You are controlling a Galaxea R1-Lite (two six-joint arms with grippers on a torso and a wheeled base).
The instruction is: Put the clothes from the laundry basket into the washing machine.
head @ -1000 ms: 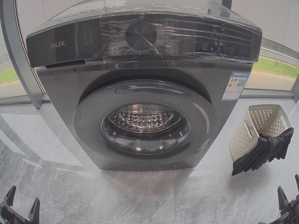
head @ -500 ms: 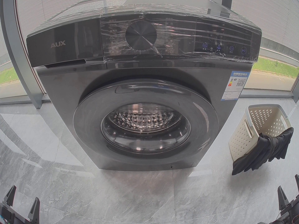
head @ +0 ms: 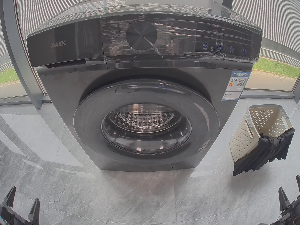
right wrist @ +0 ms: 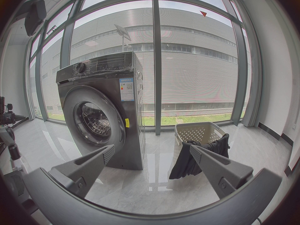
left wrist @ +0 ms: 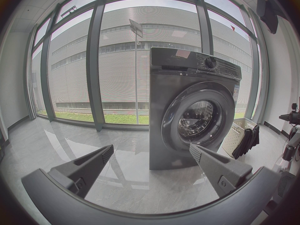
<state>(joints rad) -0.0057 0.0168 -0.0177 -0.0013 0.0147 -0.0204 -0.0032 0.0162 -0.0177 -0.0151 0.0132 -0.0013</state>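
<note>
The left gripper [head: 23,198] hangs low, its 2 fingers apart and empty; the washing machine [head: 147,78] stands ahead of it and off to its right, round door [head: 146,125] shut; the laundry basket [head: 242,141] sits on the floor beside the machine, almost straight ahead of the right gripper [head: 290,186]; 1 dark garment [head: 265,152] drapes over the basket's near rim, its long axis running along the rim; the right gripper, fingers likewise apart and empty, looks much the nearer for the pick.
</note>
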